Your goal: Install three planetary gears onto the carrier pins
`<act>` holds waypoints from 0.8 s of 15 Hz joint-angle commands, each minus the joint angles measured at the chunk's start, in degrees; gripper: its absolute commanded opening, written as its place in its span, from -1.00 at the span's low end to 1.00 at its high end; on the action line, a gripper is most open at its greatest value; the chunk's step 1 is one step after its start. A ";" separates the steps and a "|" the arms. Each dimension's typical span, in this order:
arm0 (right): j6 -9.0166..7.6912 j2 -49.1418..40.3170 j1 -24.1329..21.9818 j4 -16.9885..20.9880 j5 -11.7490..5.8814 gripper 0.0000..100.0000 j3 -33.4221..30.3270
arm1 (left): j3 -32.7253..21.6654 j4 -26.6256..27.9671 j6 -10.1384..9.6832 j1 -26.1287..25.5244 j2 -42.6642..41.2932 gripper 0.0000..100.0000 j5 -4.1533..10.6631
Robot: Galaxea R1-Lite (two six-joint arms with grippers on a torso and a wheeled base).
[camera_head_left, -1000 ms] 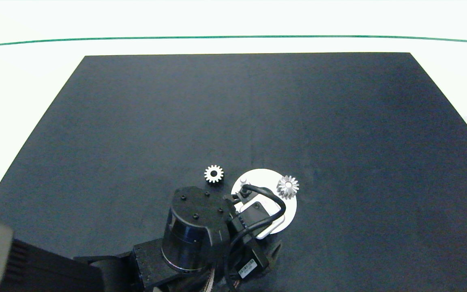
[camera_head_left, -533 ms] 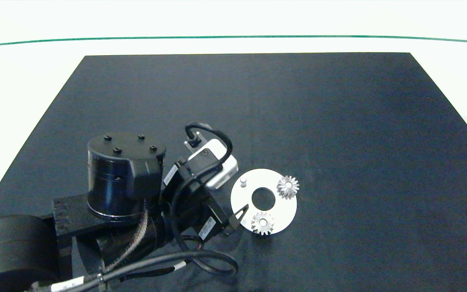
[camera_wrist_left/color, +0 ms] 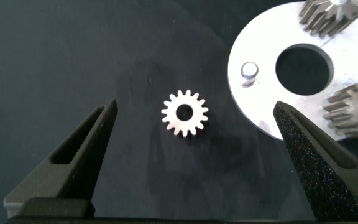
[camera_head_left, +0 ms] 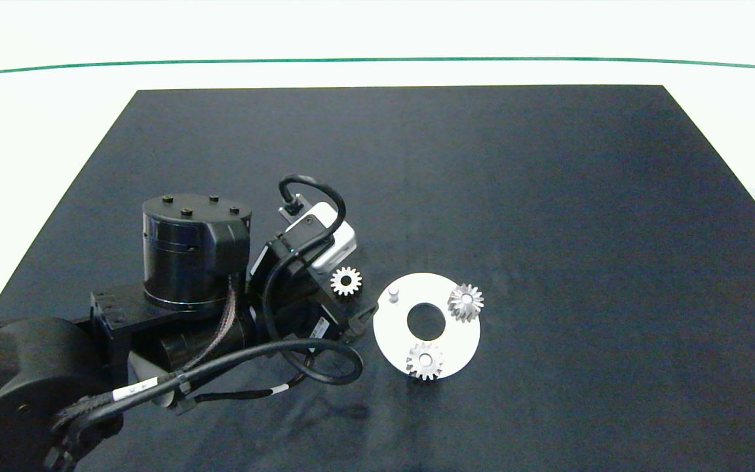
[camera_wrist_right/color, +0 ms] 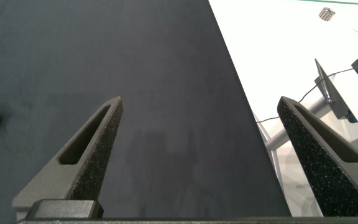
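Left gripper (camera_wrist_left/color: 191,134) hovered, jaws wide, over the loose silvery toothed gear (camera_wrist_left/color: 184,114).

We saw two gears seated on the white disc (camera_head_left: 461,337), one pin (camera_head_left: 393,293) bare; right gripper (camera_wrist_right/color: 197,155) likewise gaped empty, seemingly off to the side.

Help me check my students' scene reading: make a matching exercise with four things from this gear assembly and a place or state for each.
Things:
1. loose gear
2. bare carrier pin
3. left gripper
4. white disc

States:
A. open, fingers either side of a gear
B. lying flat on the black mat
C. carries two gears
D. upright, no gear on it

Pairs: 1-B, 2-D, 3-A, 4-C
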 commanded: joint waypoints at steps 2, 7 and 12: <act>-0.24 -0.22 0.09 0.06 -0.15 1.00 0.00 | -0.22 -3.80 0.35 0.17 4.91 1.00 -0.03; -0.24 -0.39 0.09 0.06 -0.15 1.00 0.00 | -0.13 -3.89 0.44 1.48 7.28 1.00 -0.73; -0.24 -0.39 0.09 0.14 -0.15 1.00 0.00 | -0.31 -3.89 1.14 3.07 7.63 0.86 -2.66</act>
